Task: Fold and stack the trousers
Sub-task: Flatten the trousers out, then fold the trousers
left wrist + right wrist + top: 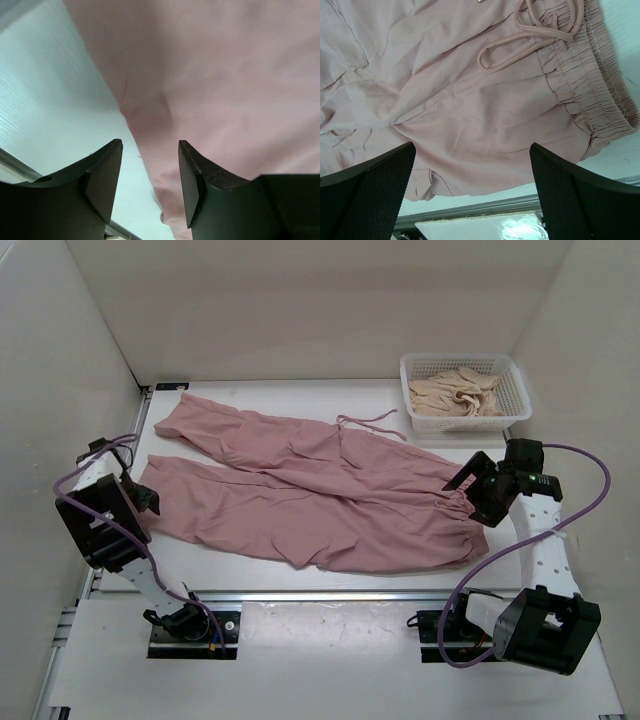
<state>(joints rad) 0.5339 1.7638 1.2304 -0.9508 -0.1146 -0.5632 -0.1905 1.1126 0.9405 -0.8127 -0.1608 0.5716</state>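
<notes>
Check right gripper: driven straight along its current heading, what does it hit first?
Most likely the trousers, on the loose fabric beside the elastic waistband. The right gripper is open, with nothing visible in between. Depth is unclear.

**White surface, trousers spread across it**

The white surface (290,400) carries two things. The dusty-pink trousers (320,490) lie flat and rumpled across its middle. Their waistband is toward the right, and both legs run left, splayed apart at the cuffs. The far leg reaches toward the back-left corner. Their thin drawstring (375,423) trails loose onto bare surface behind the waist. A white mesh basket (460,427) stands at the back-right corner, just beyond the drawstring's end.
</notes>
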